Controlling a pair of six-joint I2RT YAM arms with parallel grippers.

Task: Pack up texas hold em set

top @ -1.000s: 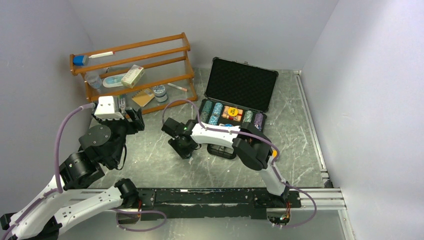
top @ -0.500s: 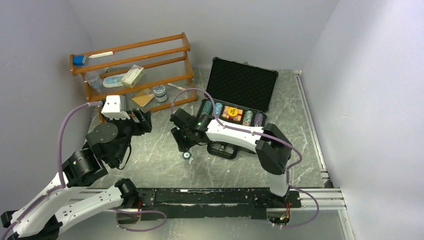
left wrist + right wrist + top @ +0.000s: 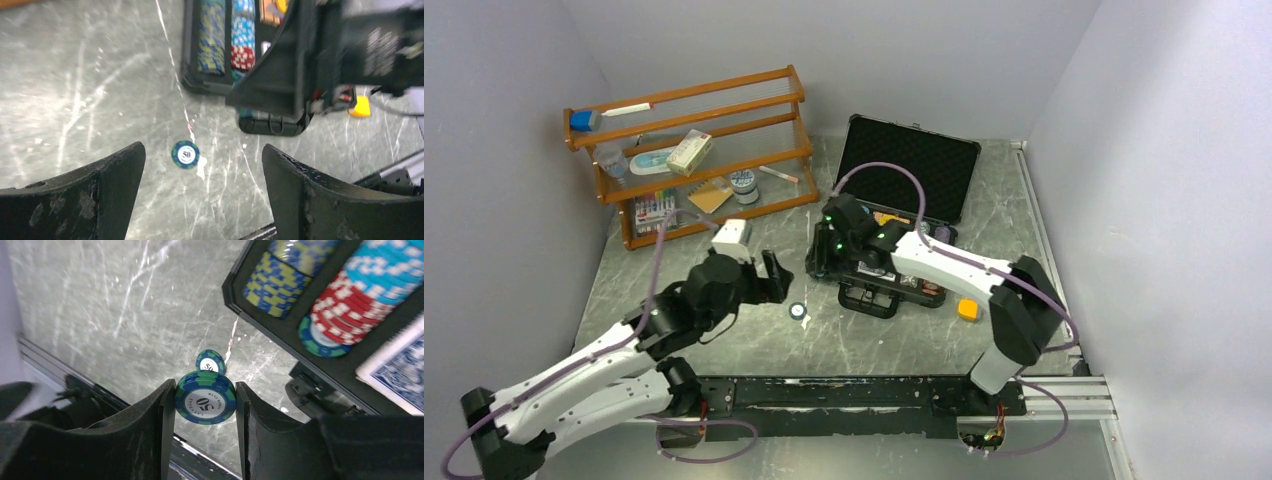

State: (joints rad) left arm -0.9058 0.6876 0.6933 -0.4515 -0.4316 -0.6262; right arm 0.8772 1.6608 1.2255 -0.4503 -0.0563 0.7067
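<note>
Found case largely filled, lid up, with one 50 chip clamped in right end effector, second chip loose on counter just ahead of parted left end effector.

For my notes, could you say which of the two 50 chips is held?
The chip pinched in the right gripper; the other chip lies flat on the table.

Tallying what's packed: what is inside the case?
The case holds rows of striped chips and a blue-backed card deck; the right arm hides the rest of the tray from above.
</note>
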